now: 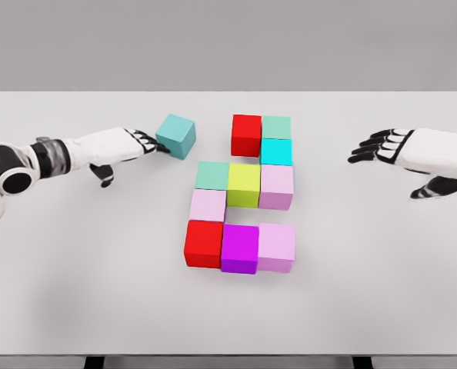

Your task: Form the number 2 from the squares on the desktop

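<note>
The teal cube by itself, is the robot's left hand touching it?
Touching. The head view shows the left hand fingertips pressed against the teal cube side, no gap.

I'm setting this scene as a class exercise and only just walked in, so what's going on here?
A two-armed robot is building the number 2 from coloured cubes on a white table. Ten cubes already form most of the digit. The left hand has its fingers against a loose teal cube, which sits apart, left of the red top cube. The right hand hovers open at the right, holding nothing.
</note>
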Available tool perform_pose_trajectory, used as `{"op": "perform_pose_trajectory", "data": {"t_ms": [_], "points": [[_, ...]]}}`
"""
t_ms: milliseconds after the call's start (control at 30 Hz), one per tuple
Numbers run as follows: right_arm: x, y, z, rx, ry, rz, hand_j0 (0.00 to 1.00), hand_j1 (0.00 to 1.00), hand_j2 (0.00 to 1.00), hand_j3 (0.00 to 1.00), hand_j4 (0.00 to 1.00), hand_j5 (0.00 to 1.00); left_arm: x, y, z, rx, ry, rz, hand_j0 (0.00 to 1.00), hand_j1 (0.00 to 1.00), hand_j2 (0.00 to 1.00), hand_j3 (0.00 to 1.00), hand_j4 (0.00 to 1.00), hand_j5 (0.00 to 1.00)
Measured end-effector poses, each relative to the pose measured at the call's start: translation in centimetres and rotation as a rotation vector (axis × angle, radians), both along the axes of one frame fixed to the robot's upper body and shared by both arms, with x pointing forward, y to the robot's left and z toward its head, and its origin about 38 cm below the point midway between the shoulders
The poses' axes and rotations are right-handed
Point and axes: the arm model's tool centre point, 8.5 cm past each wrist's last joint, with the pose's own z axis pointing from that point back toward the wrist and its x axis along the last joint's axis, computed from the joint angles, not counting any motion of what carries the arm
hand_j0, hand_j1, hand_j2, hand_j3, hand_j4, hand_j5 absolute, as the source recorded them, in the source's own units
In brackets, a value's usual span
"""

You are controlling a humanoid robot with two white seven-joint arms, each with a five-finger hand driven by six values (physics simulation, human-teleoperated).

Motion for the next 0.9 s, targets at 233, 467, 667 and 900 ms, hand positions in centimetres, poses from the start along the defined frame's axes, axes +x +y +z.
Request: {"op": "perform_pose_trajectory", "data": {"t_ms": [233, 467, 667, 900], "points": [[1.3, -1.2, -3.4, 0.302, 0.140, -0.146, 1.00, 1.00, 1.00, 1.00, 1.00, 1.00, 0.2, -1.3, 0.2, -0.002, -0.015, -0.025, 1.00, 1.00, 1.00, 1.00, 1.00, 1.00], [0.2, -2.5, -9.2, 0.552, 0.160, -0.297, 1.00, 1.00, 1.00, 1.00, 1.00, 1.00, 0.2, -2.4, 0.7, -0.058, 0.021, -0.035, 1.00, 1.00, 1.00, 1.00, 1.00, 1.00], [0.4, -3.7, -8.0, 0.633, 0.085, -0.341, 1.00, 1.00, 1.00, 1.00, 1.00, 1.00, 0.4, -2.4, 1.1, -0.072, 0.026, -0.032, 1.00, 1.00, 1.00, 1.00, 1.00, 1.00], [0.5, -3.8, -7.8, 0.648, 0.072, -0.348, 1.00, 1.00, 1.00, 1.00, 1.00, 1.00, 0.6, -1.2, 1.6, -0.057, 0.017, -0.013, 1.00, 1.00, 1.00, 1.00, 1.00, 1.00]]}}
